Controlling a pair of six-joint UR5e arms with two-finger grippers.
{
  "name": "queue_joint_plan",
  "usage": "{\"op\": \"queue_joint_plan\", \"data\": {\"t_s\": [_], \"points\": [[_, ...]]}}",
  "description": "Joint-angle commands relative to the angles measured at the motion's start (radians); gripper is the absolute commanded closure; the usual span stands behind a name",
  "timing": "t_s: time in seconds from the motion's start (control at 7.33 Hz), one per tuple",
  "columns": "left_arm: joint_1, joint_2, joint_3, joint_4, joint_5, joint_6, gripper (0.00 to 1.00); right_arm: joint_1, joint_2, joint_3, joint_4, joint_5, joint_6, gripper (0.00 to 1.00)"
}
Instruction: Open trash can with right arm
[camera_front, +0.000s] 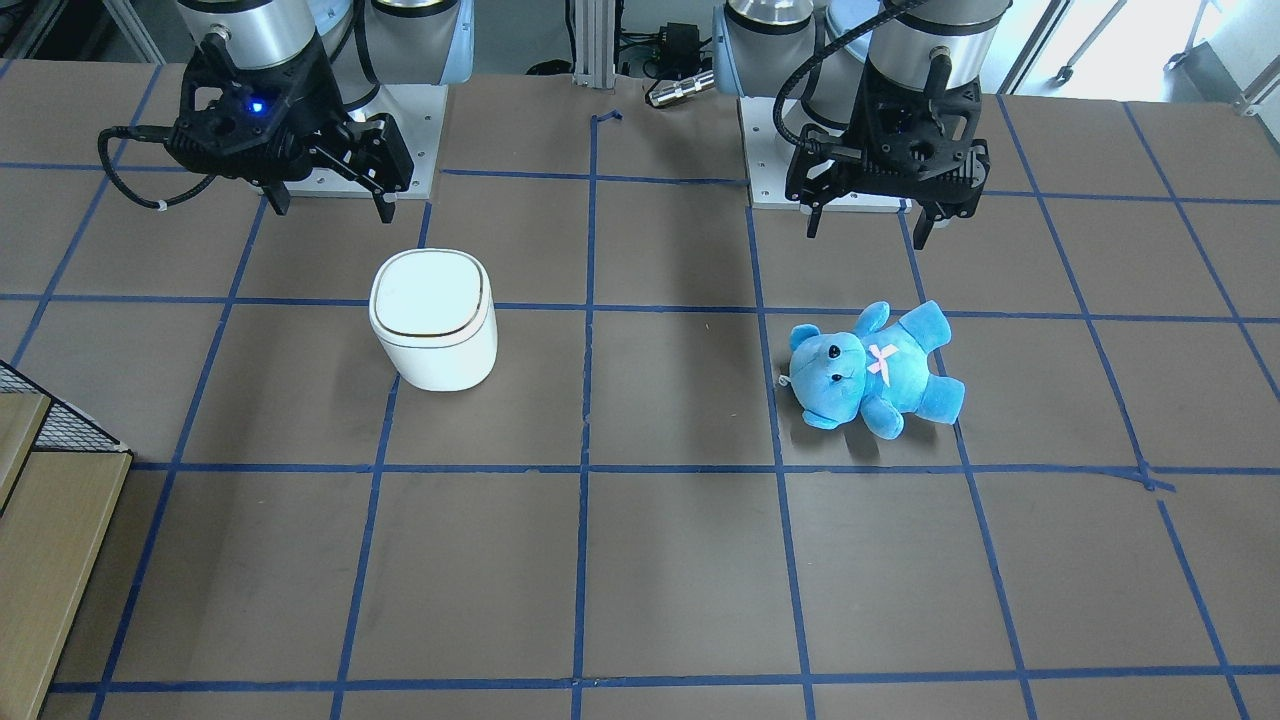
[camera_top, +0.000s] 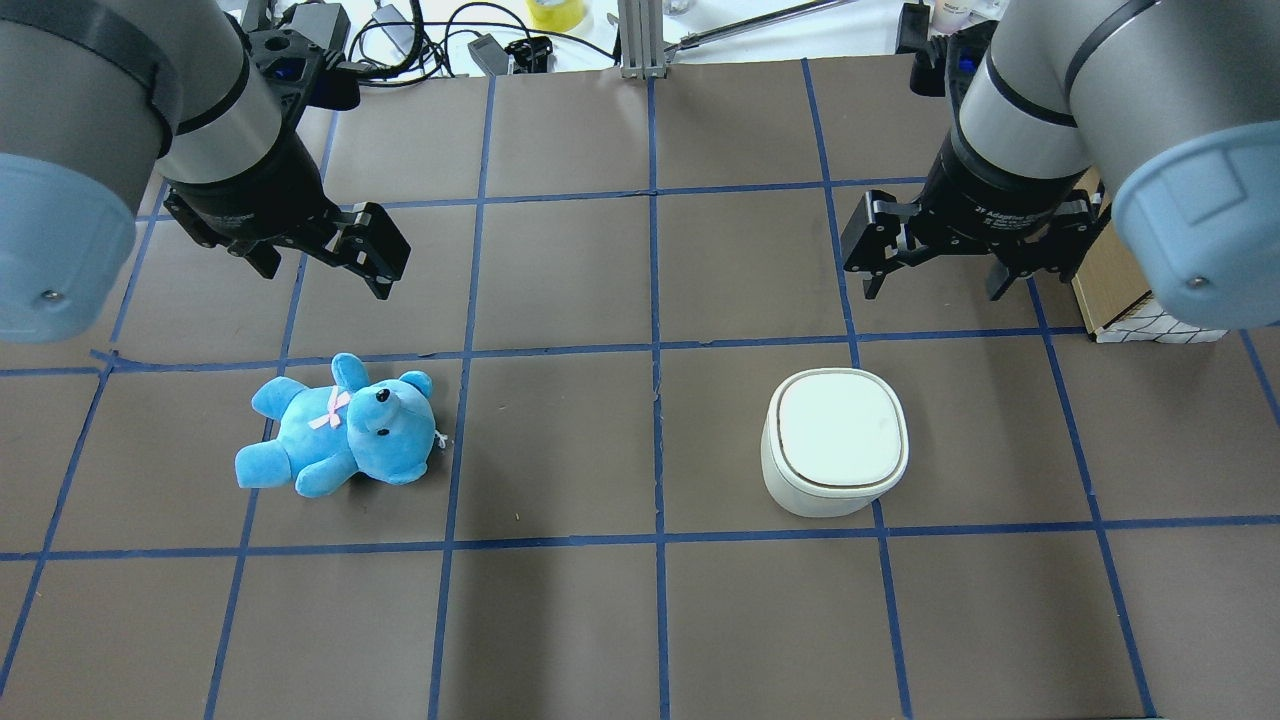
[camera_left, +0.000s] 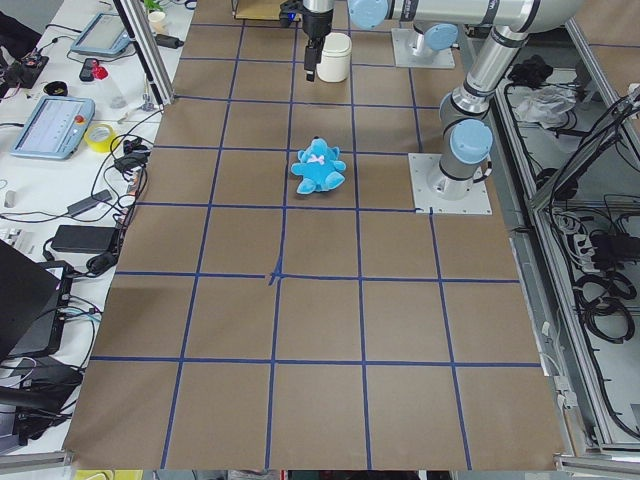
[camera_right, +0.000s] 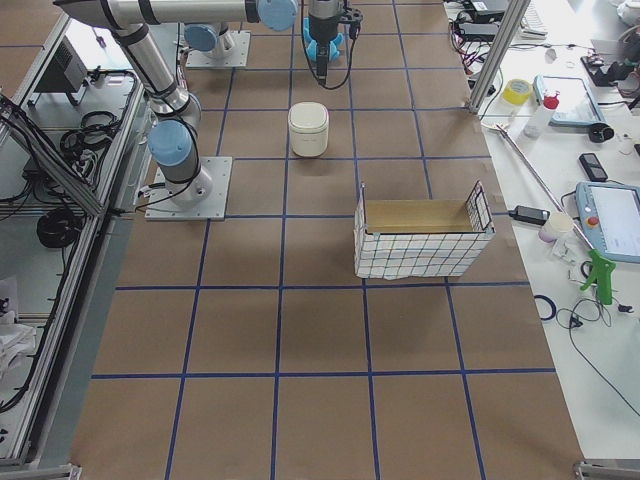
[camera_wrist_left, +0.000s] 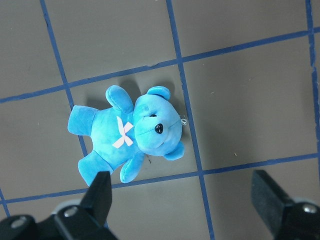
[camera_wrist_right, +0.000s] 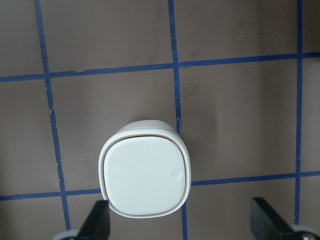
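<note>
Overhead exterior: right end effector (camera_top: 935, 288) reads "2F Adaptive".

Left gripper (camera_wrist_left: 182, 200) points straight down, fingers (camera_wrist_left: 98, 192) spread wide at the bottom edge with nothing between them. Blue teddy bear (camera_wrist_left: 145, 125) lies face-up on the brown table (camera_wrist_left: 250, 100), head toward the view's right, pale crossed bow (camera_wrist_left: 121, 133) on its chest; it sits just above the view-left finger, clear of both. Blue tape lines (camera_wrist_left: 240, 48) grid the table: one runs under the bear's body, another passes just beside its head.
</note>
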Motion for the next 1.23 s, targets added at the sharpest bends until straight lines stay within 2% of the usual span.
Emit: {"op": "queue_joint_plan", "data": {"t_s": [0.0, 0.27, 0.41, 0.82, 0.95, 1.09], "points": [[0.0, 0.0, 0.0, 0.0, 0.0, 0.0, 0.0, -0.002, 0.0, 0.0, -0.003, 0.0, 0.0, 0.01], [0.0, 0.0, 0.0, 0.0, 0.0, 0.0, 0.0, 0.0, 0.0, 0.002, 0.0, 0.0, -0.001, 0.1], [0.0, 0.0, 0.0, 0.0, 0.0, 0.0, 0.0, 0.0, 0.0, 0.002, 0.001, 0.0, -0.004, 0.24], [0.0, 0.0, 0.0, 0.0, 0.0, 0.0, 0.0, 0.006, 0.017, 0.034, 0.001, 0.006, 0.002, 0.9], [0.0, 0.0, 0.0, 0.0, 0.0, 0.0, 0.0, 0.006, 0.018, 0.058, 0.004, 0.01, 0.003, 1.0], [0.0, 0.0, 0.0, 0.0, 0.0, 0.0, 0.0, 0.006, 0.018, 0.089, -0.002, 0.014, 0.002, 1.0]]}}
